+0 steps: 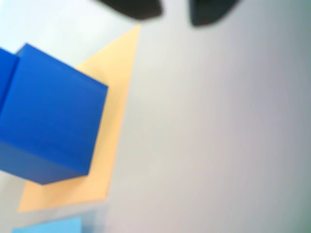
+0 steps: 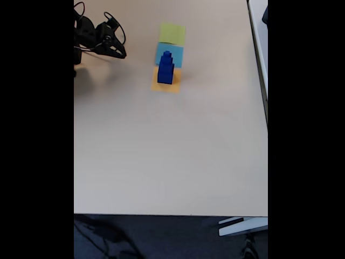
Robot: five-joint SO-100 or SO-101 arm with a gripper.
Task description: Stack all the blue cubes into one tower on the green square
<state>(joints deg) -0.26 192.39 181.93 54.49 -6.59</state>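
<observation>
- the blue cubes (image 2: 165, 67) stand as one graded tower on the orange square (image 2: 173, 86), largest at the bottom, smaller ones stepping up; how many cubes there are is too small to count in the fixed view.
- the green square (image 2: 172, 33) lies bare at about 12 o'clock from the tower, with the light-blue square (image 2: 176, 52) between them; the three patches form a line, edges touching or nearly so.
- judged from this, the stacking is done but on the wrong patch: the tower has yet to be rebuilt on the green square, likely cube by cube, starting with the largest.
- in the wrist view the largest cube (image 1: 48, 116) fills the 9 o'clock side, sitting on the orange patch, with a strip of light blue at 7 o'clock.
- the gripper (image 2: 119, 52) hangs well apart from the tower, at roughly 9 to 10 o'clock from it in the fixed view.
- the fingers (image 1: 141, 7) show as two dark blurred tips at 12 o'clock in the wrist view, with a clear gap between them: parted, nothing held, nothing touched.
- the table (image 2: 172, 151) is otherwise bare of cubes as far as can be seen.
</observation>
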